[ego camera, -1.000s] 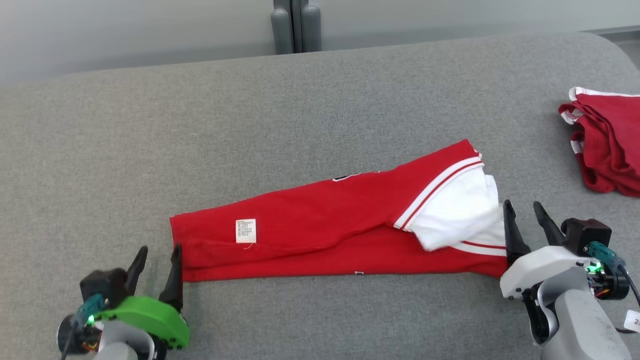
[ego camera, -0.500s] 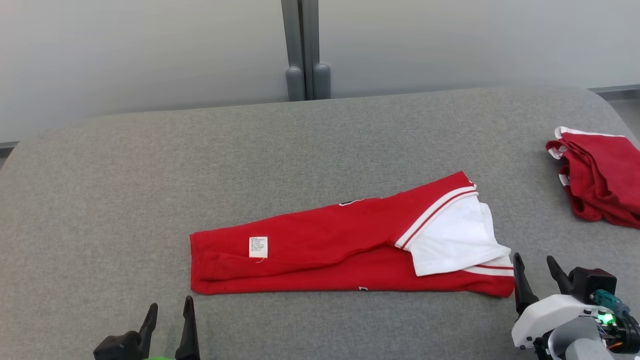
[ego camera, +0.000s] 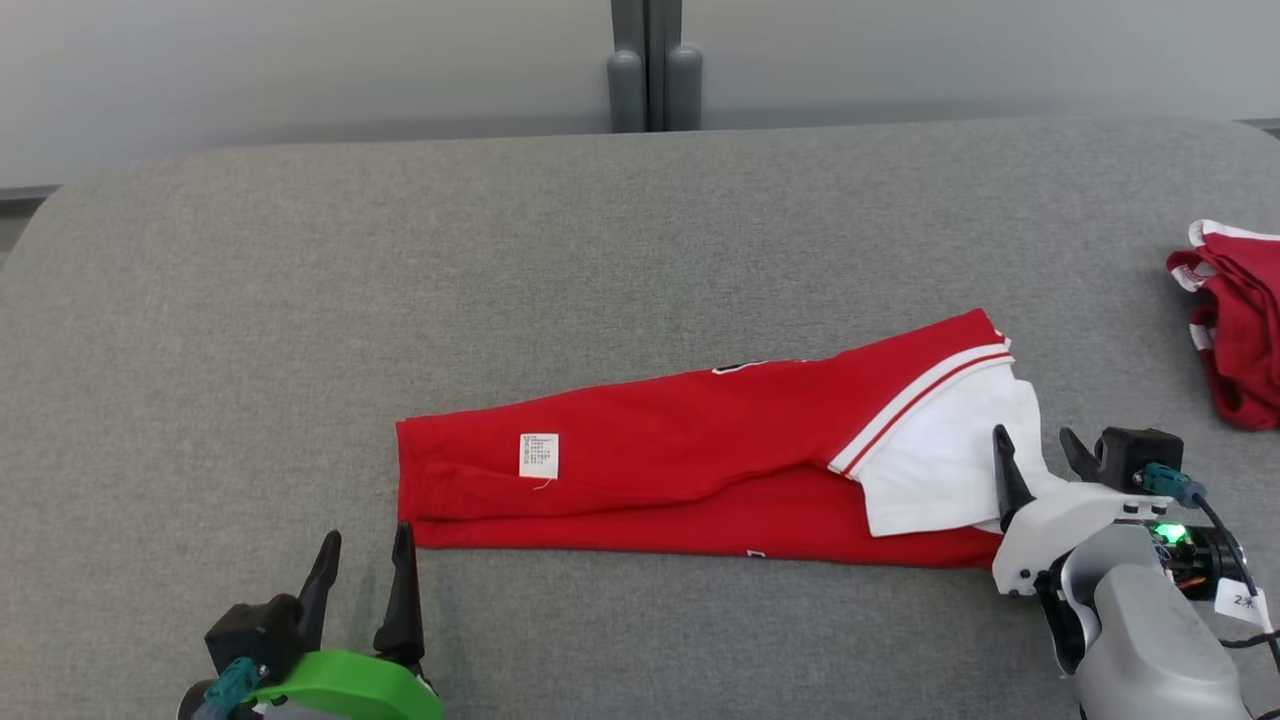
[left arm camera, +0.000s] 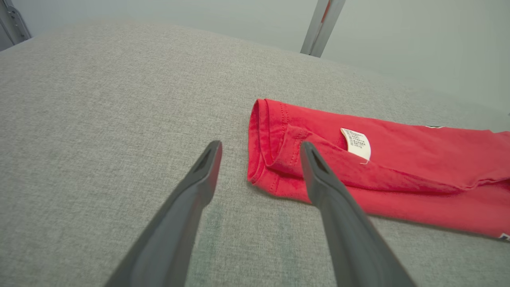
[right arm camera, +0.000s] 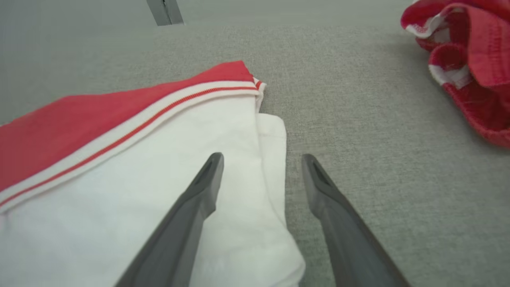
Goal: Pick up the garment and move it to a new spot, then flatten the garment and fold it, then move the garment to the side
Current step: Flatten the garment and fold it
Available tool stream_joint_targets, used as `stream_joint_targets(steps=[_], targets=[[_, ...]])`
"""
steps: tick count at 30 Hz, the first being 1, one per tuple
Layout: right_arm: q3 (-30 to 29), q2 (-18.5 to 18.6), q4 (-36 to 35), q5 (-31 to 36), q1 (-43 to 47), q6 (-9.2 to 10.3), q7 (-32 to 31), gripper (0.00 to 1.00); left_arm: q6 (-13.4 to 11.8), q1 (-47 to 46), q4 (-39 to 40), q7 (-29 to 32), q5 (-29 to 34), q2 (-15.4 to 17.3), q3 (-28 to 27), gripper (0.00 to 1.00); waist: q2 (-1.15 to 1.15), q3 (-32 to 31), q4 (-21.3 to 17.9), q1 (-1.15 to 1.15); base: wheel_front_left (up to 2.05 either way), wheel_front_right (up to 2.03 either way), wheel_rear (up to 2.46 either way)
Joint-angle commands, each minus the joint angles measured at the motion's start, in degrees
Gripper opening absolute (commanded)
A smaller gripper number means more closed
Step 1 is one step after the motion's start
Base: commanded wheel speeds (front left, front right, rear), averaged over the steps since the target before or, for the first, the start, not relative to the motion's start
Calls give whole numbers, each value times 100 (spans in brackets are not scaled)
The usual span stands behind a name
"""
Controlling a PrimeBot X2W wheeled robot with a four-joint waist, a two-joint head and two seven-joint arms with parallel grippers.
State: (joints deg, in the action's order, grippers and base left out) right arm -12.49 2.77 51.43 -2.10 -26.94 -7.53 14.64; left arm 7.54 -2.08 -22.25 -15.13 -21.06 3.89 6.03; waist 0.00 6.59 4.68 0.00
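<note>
The garment point(ego camera: 680, 470) is red with a white sleeve end and a small white label, and it lies folded into a long strip across the middle of the grey table point(ego camera: 300, 300). My left gripper point(ego camera: 366, 540) stands open just in front of the strip's left end. In the left wrist view my left gripper point(left arm camera: 261, 147) has its right finger over the hem corner of the garment point(left arm camera: 398, 167). My right gripper point(ego camera: 1032, 440) is open at the right end. In the right wrist view my right gripper point(right arm camera: 263, 159) straddles the white sleeve edge of the garment point(right arm camera: 119, 139). Neither gripper holds anything.
A second red garment with white trim point(ego camera: 1235, 320) lies crumpled at the table's right edge, also visible in the right wrist view point(right arm camera: 470, 59). A grey post point(ego camera: 655, 70) stands behind the table's far edge. Bare grey cloth surrounds the strip.
The head camera has shifted, so the whole picture has moved. Both grippers' jaws have spread a little wider. The garment lies as before, and both grippers stay at its ends.
</note>
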Motion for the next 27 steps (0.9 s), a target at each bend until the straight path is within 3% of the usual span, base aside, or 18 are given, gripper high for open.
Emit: stream_joint_targets(steps=[1, 5, 7, 8, 9, 10, 11, 14, 17, 21, 27], targets=[[-61, 24, 240, 41, -64, 10, -21, 100, -15, -124, -6, 4, -32, 39, 56, 100, 0, 185, 197, 0, 0, 0, 0], [-90, 8, 1091, -83, -200, 9, -175, 100, -15, -199, -57, 4, -111, 76, 145, 100, 0, 206, 303, 0, 0, 0, 0], [188, -33, 1464, -345, -231, 5, -187, 100, -15, -205, -60, 4, -128, 86, 161, 100, 0, 201, 332, 0, 0, 0, 0], [459, -64, 1606, -602, -259, 0, -176, 94, -15, -193, -66, 4, -138, 97, 152, 100, 0, 194, 340, 0, 0, 0, 0], [671, -84, 1676, -806, -258, -14, -164, 48, -15, -172, -68, 4, -142, 110, 136, 100, 0, 188, 338, 0, 0, 0, 0], [995, -109, 1683, -1086, -248, -18, -150, 19, -15, -143, -71, 4, -150, 118, 121, 100, 0, 180, 330, 0, 0, 0, 0], [1222, -119, 1636, -1322, -211, -25, -147, 0, -15, -119, -74, 4, -153, 118, 106, 100, 0, 171, 318, 0, 0, 0, 0], [1694, -101, 1446, -1793, -87, -22, -73, 0, -15, -46, -86, 4, -144, 124, 44, 100, 0, 143, 247, 0, 0, 0, 0], [1540, 109, 1354, -1758, -93, -5, -6, 0, -15, -22, -92, 4, -96, 93, 28, 100, 0, 95, 198, 0, 0, 0, 0], [858, 500, 675, -1487, -133, 14, 47, 0, -15, -41, -71, 4, -70, 55, 19, 100, 0, 28, 147, 0, 0, 0, 0], [-111, 343, -495, -766, 200, 11, 52, 0, -15, 75, -70, 4, -44, 9, 11, 100, 0, -124, 52, 0, 0, 0, 0]])
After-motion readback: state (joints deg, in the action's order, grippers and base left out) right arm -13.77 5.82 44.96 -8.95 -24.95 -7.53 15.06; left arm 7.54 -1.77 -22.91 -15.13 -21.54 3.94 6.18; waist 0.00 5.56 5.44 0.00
